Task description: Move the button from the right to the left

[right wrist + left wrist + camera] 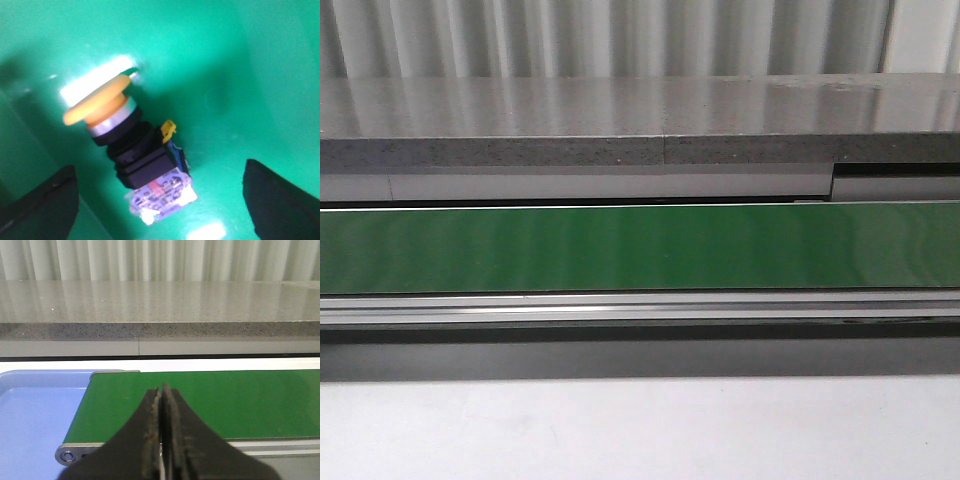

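**Button not yet picked up; right pincer poised over it**

The small push-button (pixel 131 145), with its round yellow mushroom cap, black collar and blue-and-clear contact block, lies on its side on a glossy green surface, cap toward ten o'clock and block toward five o'clock in the right wrist view. The right pincer (pixel 160 200) hangs above it, spread wide, its two dark fingers (pixel 42 202) apart from the button on either side and holding nothing. By my reading, the grasp is about to be made, and the lift, carry to the left and release all remain.

The left pincer (pixel 161 430) is closed, finger against finger, with nothing between them, and waits over the end of the long green conveyor belt (pixel 210 400). At nine o'clock from that end sits a pale blue plastic tray (pixel 35 420), a likely drop place.

In the front view the belt runs the full width, framed by aluminium rails (pixel 640 305); neither arm nor button shows there. Behind rises a speckled grey stone desk (pixel 620 120), backed by pale pleated curtains (pixel 620 35).
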Controlling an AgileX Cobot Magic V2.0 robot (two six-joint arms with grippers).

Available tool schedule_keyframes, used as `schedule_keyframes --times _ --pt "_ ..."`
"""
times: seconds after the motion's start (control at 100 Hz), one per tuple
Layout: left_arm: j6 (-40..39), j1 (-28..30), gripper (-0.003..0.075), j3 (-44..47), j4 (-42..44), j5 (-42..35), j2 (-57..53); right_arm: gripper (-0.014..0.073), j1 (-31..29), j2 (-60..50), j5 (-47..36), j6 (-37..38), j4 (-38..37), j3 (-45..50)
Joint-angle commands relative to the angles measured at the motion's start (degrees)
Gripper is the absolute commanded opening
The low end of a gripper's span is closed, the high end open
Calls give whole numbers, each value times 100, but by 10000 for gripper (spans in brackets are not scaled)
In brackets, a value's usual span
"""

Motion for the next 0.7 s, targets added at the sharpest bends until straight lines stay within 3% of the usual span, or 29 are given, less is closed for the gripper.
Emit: schedule_keyframes --times 0.0,0.14,0.31,0.38,0.69 --pt "-26 10 -20 143 -20 -491 -202 654 -15 -155 33 -70 9 -168" --pt "-26 10 -20 143 -20 -491 -202 593 -15 -111 -29 -115 9 -168" --pt "-26 10 -20 143 -20 -491 -202 185 -15 -111 -82 -140 9 -168" --pt "-26 10 -20 143 -20 -491 -202 78 -15 -111 -117 -147 9 -168" --pt "-26 10 -20 143 -20 -491 -202 60 2 -719 -214 -162 164 -168"
